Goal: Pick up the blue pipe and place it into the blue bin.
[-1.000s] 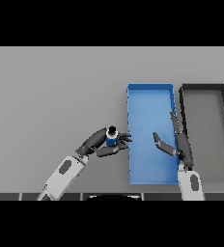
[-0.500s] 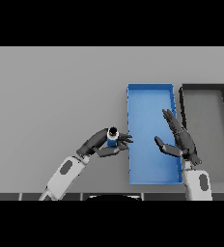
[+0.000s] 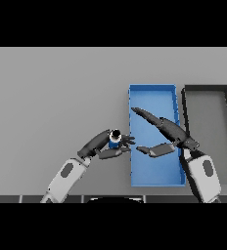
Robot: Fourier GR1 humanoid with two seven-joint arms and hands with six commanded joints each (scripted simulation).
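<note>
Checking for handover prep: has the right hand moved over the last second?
Yes. The right hand swung left across the blue bin, fingers reaching toward its left wall.

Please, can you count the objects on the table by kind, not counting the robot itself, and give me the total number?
Bins: 2, the blue bin and the black bin to its right.
Pipes: 1, the blue pipe held in the left hand, just left of the blue bin.
Total: 3
</note>
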